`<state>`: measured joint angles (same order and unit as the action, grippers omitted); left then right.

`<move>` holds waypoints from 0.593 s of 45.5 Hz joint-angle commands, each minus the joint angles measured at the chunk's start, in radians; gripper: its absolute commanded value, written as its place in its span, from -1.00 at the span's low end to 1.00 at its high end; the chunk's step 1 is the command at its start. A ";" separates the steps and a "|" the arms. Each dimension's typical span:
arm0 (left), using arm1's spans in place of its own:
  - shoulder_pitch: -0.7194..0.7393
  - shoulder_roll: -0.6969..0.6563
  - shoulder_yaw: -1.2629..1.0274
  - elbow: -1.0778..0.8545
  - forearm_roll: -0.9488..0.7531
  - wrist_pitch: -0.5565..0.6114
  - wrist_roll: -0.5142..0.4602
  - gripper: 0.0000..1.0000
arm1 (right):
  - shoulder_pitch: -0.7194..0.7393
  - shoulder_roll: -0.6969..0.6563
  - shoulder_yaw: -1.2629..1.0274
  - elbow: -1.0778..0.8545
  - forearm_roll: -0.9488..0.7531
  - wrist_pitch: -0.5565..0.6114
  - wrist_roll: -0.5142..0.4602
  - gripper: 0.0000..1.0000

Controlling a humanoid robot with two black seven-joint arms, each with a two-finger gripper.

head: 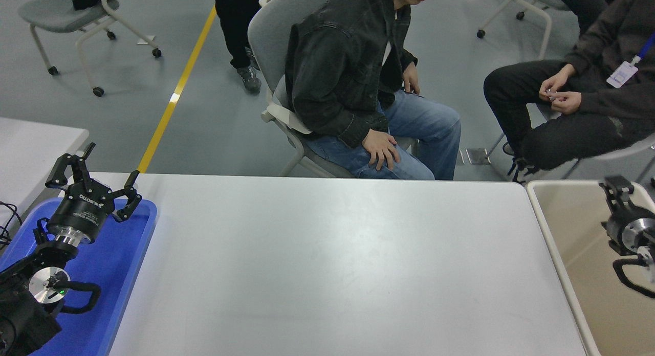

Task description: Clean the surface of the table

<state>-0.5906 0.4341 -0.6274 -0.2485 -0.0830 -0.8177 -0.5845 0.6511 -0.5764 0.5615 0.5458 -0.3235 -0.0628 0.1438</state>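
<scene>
We see the table surface (pixel 327 264) stretching between our two grippers, and nothing lies on its white-grey top that we can make out; only faint scuffs and a soft glare show near its middle; so we judge the clearing to be done, or very nearly so, with no loose thing left to lift.

Our left gripper (pixel 94 178) hangs parked above the blue tray (pixel 134 243), its fingers spread wide and holding nothing; the surface begins just to its right and runs away from it.

Our right gripper (pixel 618 191) sits above the beige bin (pixel 573 228), with the surface well off to its left; only part of it shows at the frame's edge, and we cannot tell whether it is spread or pressed together, nor whether anything is in it; the part of the bin we can see looks bare.

Beyond the far edge of the surface a seated person (pixel 358 85) in a dark jacket faces right, and a second person (pixel 578 100) sits further right, above the right gripper; neither reaches toward the surface.

What may be left, in our judgement, is only to bring the right arm home.
</scene>
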 commanded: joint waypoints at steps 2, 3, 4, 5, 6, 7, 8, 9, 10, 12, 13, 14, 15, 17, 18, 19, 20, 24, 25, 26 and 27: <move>0.000 0.000 0.000 0.000 0.000 0.000 0.000 1.00 | -0.114 0.018 0.310 0.209 0.001 0.076 0.062 0.98; 0.000 0.000 0.000 0.000 0.000 0.000 -0.001 1.00 | -0.122 0.026 0.313 0.218 0.001 0.090 0.074 0.98; 0.000 0.000 0.000 0.000 0.000 0.000 0.000 1.00 | -0.129 0.035 0.316 0.229 0.001 0.106 0.091 0.98; 0.000 0.000 0.000 0.000 0.000 0.000 0.000 1.00 | -0.137 0.047 0.322 0.236 0.001 0.121 0.117 0.98; 0.000 0.000 0.000 0.000 0.000 0.000 0.000 1.00 | -0.143 0.058 0.331 0.241 0.001 0.133 0.141 0.98; 0.000 0.000 0.000 0.000 0.000 0.000 -0.001 1.00 | -0.149 0.070 0.342 0.241 0.000 0.142 0.164 0.98; 0.000 0.000 0.000 0.000 0.000 0.000 0.000 1.00 | -0.156 0.081 0.351 0.241 0.001 0.147 0.184 0.98; 0.000 0.000 0.000 0.000 0.000 0.000 0.000 1.00 | -0.162 0.090 0.356 0.241 0.000 0.147 0.201 0.98; 0.000 0.000 0.000 0.000 0.000 0.000 -0.001 1.00 | -0.166 0.101 0.360 0.240 0.000 0.147 0.213 0.98; 0.000 0.000 0.000 0.000 0.000 0.000 -0.001 1.00 | -0.176 0.122 0.365 0.240 0.000 0.149 0.235 0.98; 0.000 0.000 0.000 0.000 0.000 0.000 0.000 1.00 | -0.179 0.136 0.367 0.240 0.000 0.147 0.246 0.98; 0.000 0.000 0.000 0.000 0.000 0.000 -0.001 1.00 | -0.182 0.148 0.367 0.235 0.000 0.147 0.258 0.98; 0.000 0.000 0.000 0.000 0.000 -0.001 0.000 1.00 | -0.183 0.161 0.367 0.232 -0.002 0.146 0.272 0.98; 0.000 0.000 0.000 0.000 0.000 0.000 0.000 1.00 | -0.185 0.182 0.365 0.230 -0.002 0.146 0.304 0.98; 0.000 0.000 0.000 0.000 0.000 0.000 0.000 1.00 | -0.186 0.193 0.365 0.229 -0.002 0.146 0.324 0.98; 0.000 0.000 0.000 0.000 0.000 0.000 -0.001 1.00 | -0.186 0.202 0.362 0.226 -0.002 0.146 0.342 0.98; 0.000 0.000 0.000 0.000 0.000 0.000 0.000 1.00 | -0.186 0.210 0.357 0.224 -0.002 0.143 0.359 0.98; 0.000 0.000 0.000 0.000 0.000 0.000 0.000 1.00 | -0.177 0.248 0.353 0.194 0.000 0.136 0.390 0.98; 0.000 0.000 0.000 0.000 0.000 0.000 0.000 1.00 | -0.176 0.259 0.351 0.180 0.000 0.136 0.391 0.98; 0.000 0.000 0.000 0.000 0.000 0.000 0.000 1.00 | -0.174 0.268 0.351 0.166 0.000 0.138 0.393 0.98; 0.000 0.000 0.000 0.000 0.000 0.000 0.000 1.00 | -0.171 0.277 0.350 0.154 0.001 0.138 0.395 0.98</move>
<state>-0.5906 0.4341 -0.6274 -0.2486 -0.0829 -0.8177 -0.5853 0.4860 -0.4024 0.8952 0.7523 -0.3241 0.0672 0.4370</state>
